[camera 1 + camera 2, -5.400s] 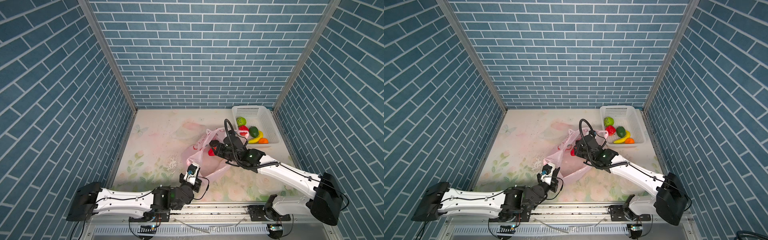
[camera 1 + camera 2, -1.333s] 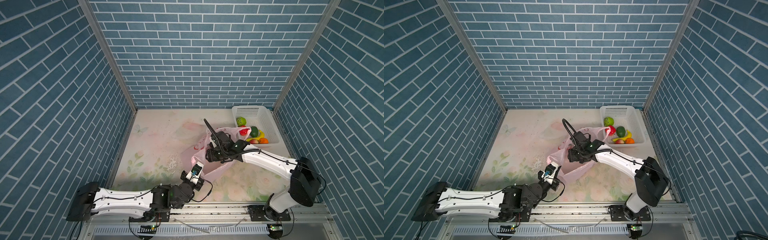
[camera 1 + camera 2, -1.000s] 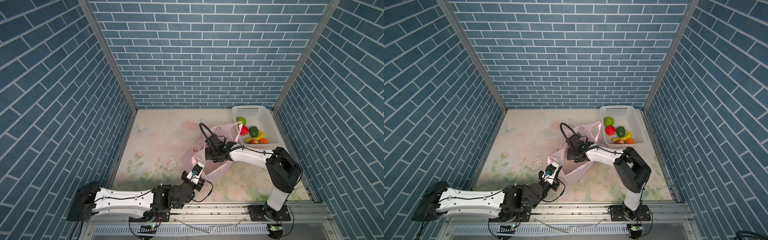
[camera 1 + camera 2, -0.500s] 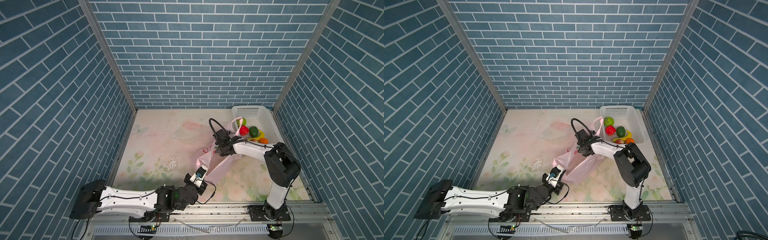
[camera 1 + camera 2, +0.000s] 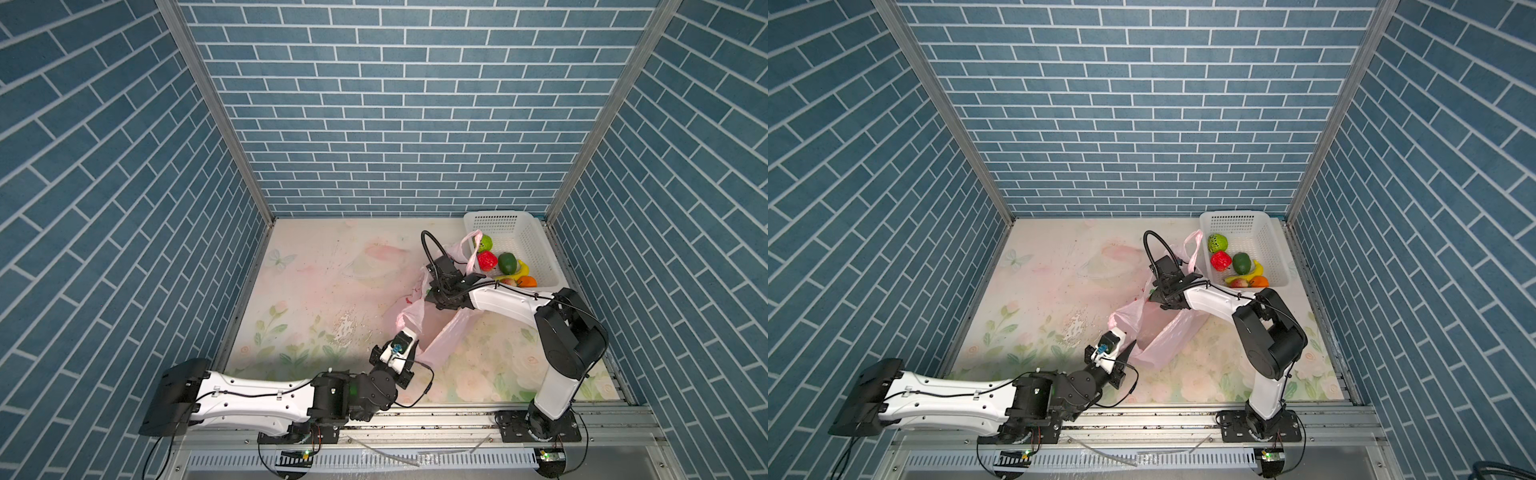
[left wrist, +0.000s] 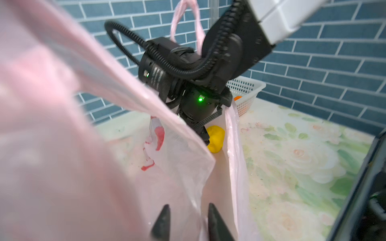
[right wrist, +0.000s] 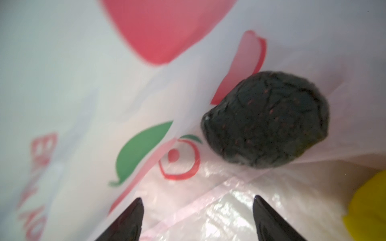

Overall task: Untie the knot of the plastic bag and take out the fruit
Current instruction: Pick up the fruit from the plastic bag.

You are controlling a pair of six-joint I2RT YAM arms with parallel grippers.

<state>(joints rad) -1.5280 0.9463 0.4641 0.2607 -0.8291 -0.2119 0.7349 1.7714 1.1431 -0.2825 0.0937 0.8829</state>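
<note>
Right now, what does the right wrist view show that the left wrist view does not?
Only the right wrist view: a dark fruit lying in the bag, a green leaf print, the open right gripper. Only the left wrist view: the basket, the table, the right arm reaching into the bag, the left gripper. Both: the pink bag and a yellow fruit.

Robot's right gripper [image 5: 1163, 301] is reaching into the open mouth of the pink plastic bag [image 5: 1167, 332], which is lying slumped on the flower-printed table [image 5: 1050, 282] with one handle loop [image 5: 1193, 235] standing up just beside the white perforated basket [image 5: 1237, 222]. The left gripper [image 5: 1126, 345] is hovering at the bag's near edge. A green round fruit [image 5: 1218, 242], strawberry [image 5: 1221, 261], avocado [image 5: 1241, 262], banana [image 5: 1252, 272], apple [image 5: 1237, 283] and orange [image 5: 1261, 281] are sitting in the basket.
</note>
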